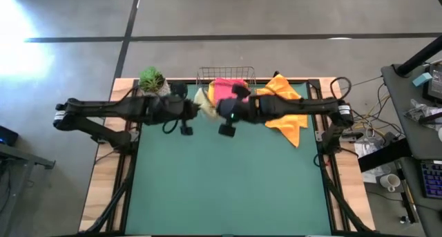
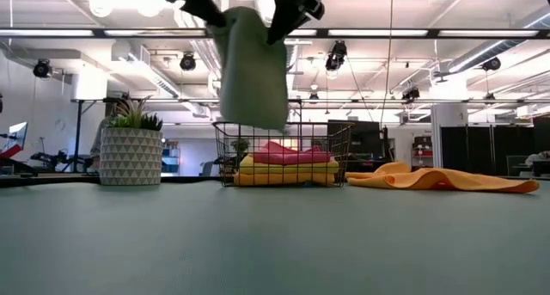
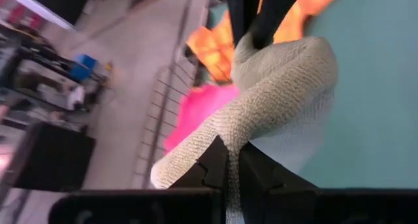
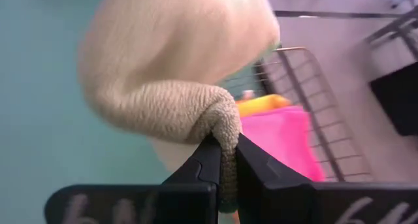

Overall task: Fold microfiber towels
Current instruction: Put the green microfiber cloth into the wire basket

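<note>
Both end effectors (image 1: 207, 110) pinch pale towel (image 1: 201, 99) near basket (image 1: 226, 74).

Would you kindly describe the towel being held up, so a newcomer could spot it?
Find the wire basket at the table's far edge. In front of it, both arms hold one pale sage green towel in the air. Unlike the orange towel lying flat nearby, it hangs.

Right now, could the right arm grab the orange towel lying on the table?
Probably not yet. The right pincer is shut on the pale sage towel, shared with the left pincer. The orange towel lies uncovered below that arm.
</note>
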`<action>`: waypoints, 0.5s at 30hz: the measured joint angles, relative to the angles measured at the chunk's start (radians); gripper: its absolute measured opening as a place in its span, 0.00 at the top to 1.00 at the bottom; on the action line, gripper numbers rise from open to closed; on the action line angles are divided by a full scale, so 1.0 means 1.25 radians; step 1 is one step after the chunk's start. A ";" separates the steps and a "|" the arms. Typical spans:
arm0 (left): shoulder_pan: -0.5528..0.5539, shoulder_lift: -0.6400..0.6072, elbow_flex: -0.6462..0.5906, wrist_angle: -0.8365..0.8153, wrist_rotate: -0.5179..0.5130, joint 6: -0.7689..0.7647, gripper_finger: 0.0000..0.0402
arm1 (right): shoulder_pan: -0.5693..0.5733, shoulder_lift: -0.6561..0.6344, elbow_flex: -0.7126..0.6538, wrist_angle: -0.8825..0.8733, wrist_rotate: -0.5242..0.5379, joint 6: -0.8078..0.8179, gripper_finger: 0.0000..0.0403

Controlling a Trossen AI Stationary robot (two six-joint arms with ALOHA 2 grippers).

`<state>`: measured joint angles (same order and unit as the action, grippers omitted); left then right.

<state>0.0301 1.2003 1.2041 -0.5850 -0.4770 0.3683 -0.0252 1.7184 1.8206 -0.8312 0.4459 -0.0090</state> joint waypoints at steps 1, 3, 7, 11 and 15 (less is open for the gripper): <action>0.014 0.011 0.000 0.030 0.000 0.022 1.00 | -0.016 -0.007 0.000 0.001 0.001 -0.015 0.97; 0.041 0.035 0.000 0.091 0.000 0.068 1.00 | -0.046 -0.016 0.000 0.005 0.002 -0.053 0.97; 0.088 0.090 0.013 0.155 0.000 0.127 1.00 | -0.105 -0.026 0.000 0.006 -0.003 -0.124 0.97; 0.141 0.154 0.057 0.184 0.001 0.137 1.00 | -0.170 -0.037 0.000 0.011 -0.026 -0.187 0.97; 0.194 0.224 0.109 0.193 0.006 0.138 1.00 | -0.233 -0.038 0.000 0.015 -0.036 -0.247 0.97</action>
<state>0.2726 1.4805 1.3403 -0.3438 -0.4693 0.5404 -0.3164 1.6703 1.8206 -0.8127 0.4015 -0.3174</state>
